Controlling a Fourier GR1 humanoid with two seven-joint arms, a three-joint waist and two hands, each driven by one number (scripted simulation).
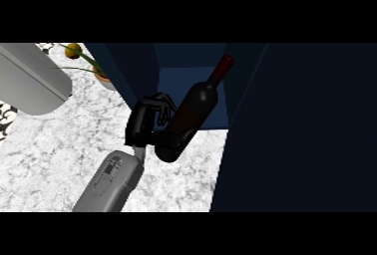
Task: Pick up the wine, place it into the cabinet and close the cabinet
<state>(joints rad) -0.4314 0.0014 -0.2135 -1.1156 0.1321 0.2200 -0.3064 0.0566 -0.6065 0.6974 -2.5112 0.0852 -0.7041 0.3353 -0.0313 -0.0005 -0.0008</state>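
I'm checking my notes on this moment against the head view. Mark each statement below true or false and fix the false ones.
1. The hand is curled round the wine bottle. True.
2. The bottle's red-capped neck points toward the cabinet opening. True.
3. The bottle lies flat on the counter. False: it is held tilted, neck up toward the cabinet.
4. The cabinet is shut. False: its door stands open at the view's right.
5. A potted plant stands to the right of the cabinet. False: it stands to its left.

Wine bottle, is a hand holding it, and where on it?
Yes, the hand grips the wine bottle around its lower body, near the base.
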